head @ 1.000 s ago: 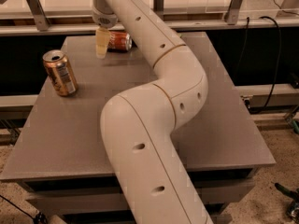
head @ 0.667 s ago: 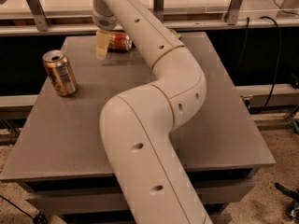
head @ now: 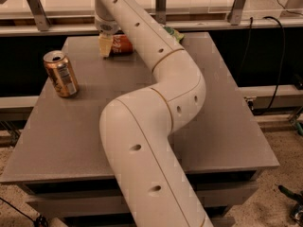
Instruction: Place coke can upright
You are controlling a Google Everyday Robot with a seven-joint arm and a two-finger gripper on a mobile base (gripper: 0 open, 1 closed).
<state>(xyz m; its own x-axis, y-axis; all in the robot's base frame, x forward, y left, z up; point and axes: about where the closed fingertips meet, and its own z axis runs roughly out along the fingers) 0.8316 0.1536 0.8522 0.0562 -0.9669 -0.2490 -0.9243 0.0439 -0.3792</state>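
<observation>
Hand: the hand [head: 106, 46] is at the far left of the worktop [head: 227, 126], low over the surface and hanging from the wrist. Its tip is just beside the left end of the coke can [head: 122, 45].
Hand state: it cannot be told whether the hand is open or closed, or whether it has hold of the can. The two look to be touching or very nearly so.
Coke can: it is at the far edge of the worktop, partly hidden behind the arm [head: 156, 117]. It appears to lie on its side with its lettering facing the camera, though its exact tilt is hard to read.
Other can: a gold can [head: 60, 74] stands upright at the left of the worktop, nearer than the coke can and well apart from the hand.
Green object: something green [head: 174, 33] shows at the far edge, right of the arm. What it is cannot be told.
Step in hand: judged to be the grasp, since the can is not yet standing.
Next move calls for: a firm hold across the can body. The wrist then needs to turn until the silver top faces up, set the base flat on bare worktop, and release without knocking the can.
</observation>
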